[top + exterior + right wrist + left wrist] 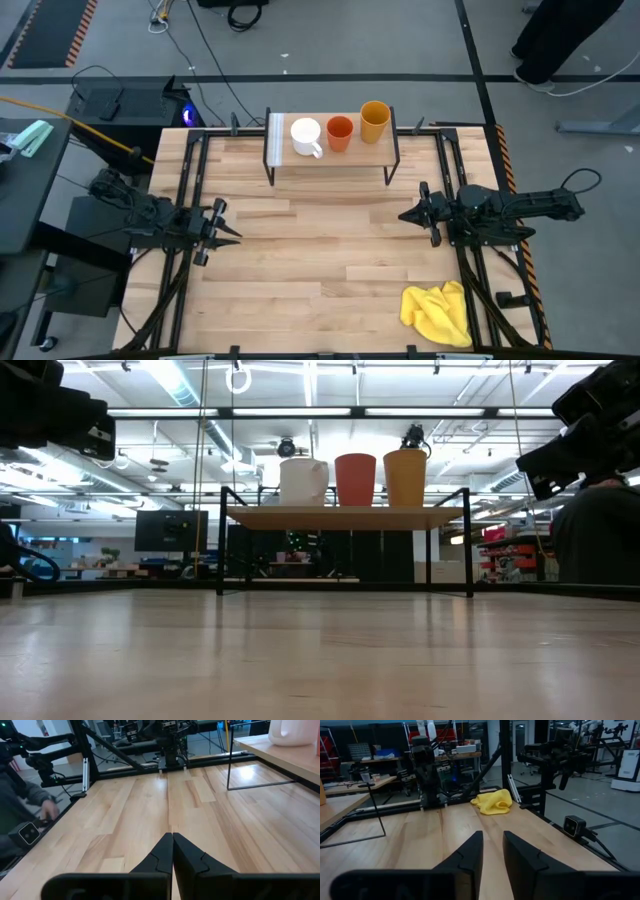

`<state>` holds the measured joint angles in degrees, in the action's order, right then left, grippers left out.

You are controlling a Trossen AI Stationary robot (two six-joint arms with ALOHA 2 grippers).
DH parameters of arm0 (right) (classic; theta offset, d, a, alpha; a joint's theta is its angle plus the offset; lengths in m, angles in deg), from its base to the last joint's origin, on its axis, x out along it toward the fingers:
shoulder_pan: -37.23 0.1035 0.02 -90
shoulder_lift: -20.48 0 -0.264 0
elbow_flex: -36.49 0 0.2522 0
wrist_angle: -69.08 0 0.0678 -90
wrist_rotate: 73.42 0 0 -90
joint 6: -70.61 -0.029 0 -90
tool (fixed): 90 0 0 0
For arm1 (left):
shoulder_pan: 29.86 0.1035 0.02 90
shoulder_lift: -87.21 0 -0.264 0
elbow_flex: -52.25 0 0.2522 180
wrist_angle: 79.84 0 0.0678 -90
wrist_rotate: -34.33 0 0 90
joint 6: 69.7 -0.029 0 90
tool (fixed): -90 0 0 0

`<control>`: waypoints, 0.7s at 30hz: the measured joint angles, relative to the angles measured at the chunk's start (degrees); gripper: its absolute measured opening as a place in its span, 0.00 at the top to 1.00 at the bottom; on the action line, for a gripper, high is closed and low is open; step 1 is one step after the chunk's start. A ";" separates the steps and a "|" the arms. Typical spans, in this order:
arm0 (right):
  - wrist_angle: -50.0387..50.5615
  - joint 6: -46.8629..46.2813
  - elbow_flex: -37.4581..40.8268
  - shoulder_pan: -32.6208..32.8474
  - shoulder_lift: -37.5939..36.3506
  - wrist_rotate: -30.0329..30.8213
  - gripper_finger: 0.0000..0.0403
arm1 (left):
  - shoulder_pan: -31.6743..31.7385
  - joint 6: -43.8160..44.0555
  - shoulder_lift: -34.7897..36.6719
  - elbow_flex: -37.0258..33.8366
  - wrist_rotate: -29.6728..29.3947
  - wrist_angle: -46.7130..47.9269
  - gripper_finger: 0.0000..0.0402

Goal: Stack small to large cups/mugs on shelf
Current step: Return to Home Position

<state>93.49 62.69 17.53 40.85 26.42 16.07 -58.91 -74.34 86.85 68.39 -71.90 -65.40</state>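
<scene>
Both my arms hover low over the wooden surface [320, 265], facing each other and holding nothing. My left pincer [492, 837] is slightly open, with a narrow gap between its fingers. My right pincer [172, 837] is closed, its fingertips touching.

The shelf [330, 162] stands well apart from both pincers, beyond the open stretch between them. Three vessels stand on it, upright in a close row: the white mug [305, 136] on my left pincer's side, the red-orange cup [340, 131] in the middle, and the taller yellow tumbler [375, 120] on my right pincer's side.

A crumpled yellow cloth [438, 312] lies near my right arm, on the side away from the shelf.

I judge the placing done, with the arms already parked.
</scene>
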 joint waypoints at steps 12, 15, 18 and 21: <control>-0.01 -0.02 0.00 0.00 0.00 0.00 0.96 | 0.01 0.00 0.00 0.00 0.00 -0.04 0.78; -0.01 -0.02 0.00 0.00 0.00 0.00 0.96 | 0.00 0.00 0.00 0.00 0.00 -0.04 0.79; -0.01 -0.01 0.00 0.00 0.00 0.00 0.96 | 0.00 0.00 0.00 0.00 0.00 -0.04 0.80; -0.01 -0.02 0.00 0.00 0.00 -0.01 0.96 | 0.02 0.00 0.00 0.00 0.00 -0.04 0.80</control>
<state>93.47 62.67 17.53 40.85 26.42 16.06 -58.90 -74.34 86.85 68.39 -71.90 -65.44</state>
